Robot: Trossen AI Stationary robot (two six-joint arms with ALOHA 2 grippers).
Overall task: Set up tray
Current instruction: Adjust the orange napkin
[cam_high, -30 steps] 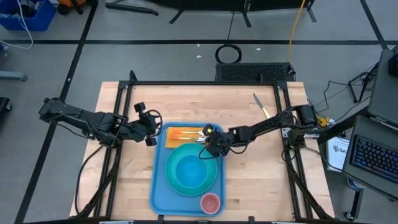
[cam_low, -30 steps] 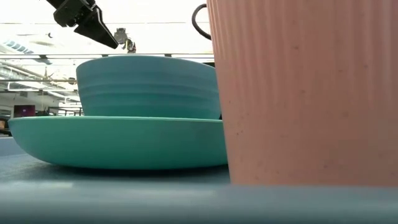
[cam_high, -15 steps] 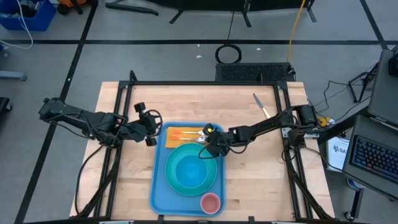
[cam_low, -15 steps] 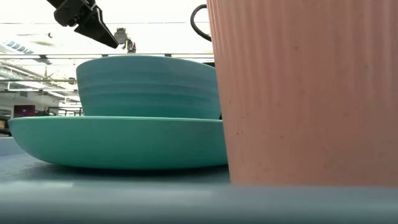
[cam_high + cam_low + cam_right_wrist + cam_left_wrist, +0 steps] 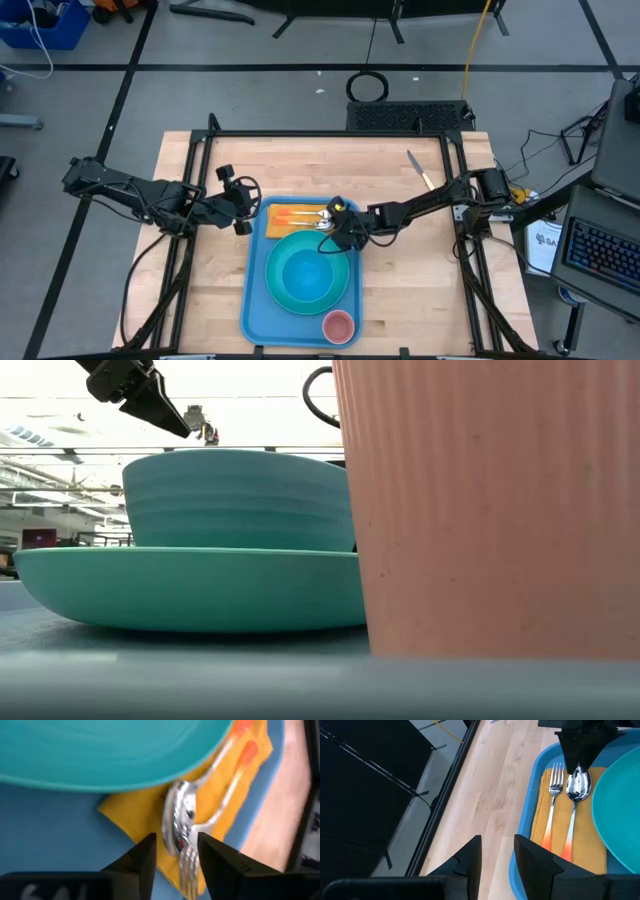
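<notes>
The light-blue tray [image 5: 256, 300] holds a turquoise plate [image 5: 280, 296] with a bowl [image 5: 305, 272] on it. A pink cup [image 5: 338, 325] stands at the tray's near end and an orange napkin [image 5: 285, 213] lies at its far end. A fork [image 5: 554, 785] and a spoon [image 5: 577, 787] lie side by side on the napkin. My right gripper [image 5: 176, 852] is open, slanting down, with its fingers on either side of the spoon's bowl [image 5: 180, 820]. My left gripper [image 5: 497, 852] hangs open over the bare wood, left of the tray's far corner.
A knife [image 5: 420, 168] lies on the wood at the far right of the table. A black frame [image 5: 330, 134] runs around the work area. The wood to the left and right of the tray is bare. In the low view the cup [image 5: 490, 510] fills the right half.
</notes>
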